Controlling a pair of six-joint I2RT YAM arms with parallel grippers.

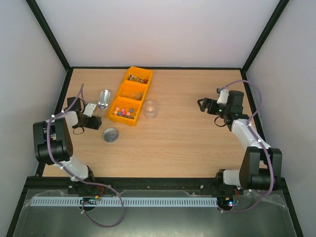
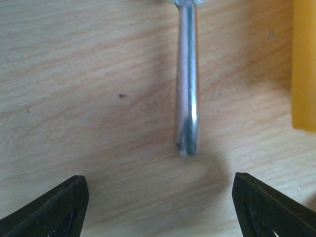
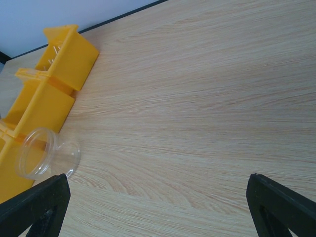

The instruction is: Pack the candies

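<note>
Leftmost, the left gripper (image 2: 158, 190) gaped empty just left of the yellow tray (image 1: 133, 92), with the end of the scoop (image 2: 187, 84) handle lying just ahead of its fingers. The candies (image 1: 137, 77) lay in the tray's near compartment. Well right of the tray, the right gripper (image 3: 158, 187) spread wide, holding nothing.

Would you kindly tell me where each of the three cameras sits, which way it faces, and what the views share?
Top external: above and behind the arm bases, looking down at the table; both arms, left hand and right hand, show.
Left wrist: on the left arm, facing down along the scoop handle; its black fingers at the bottom corners.
Right wrist: on the right arm, facing across to the yellow tray and clear cup; fingers at the bottom corners.
Shared: the tray appears in all three.
</note>
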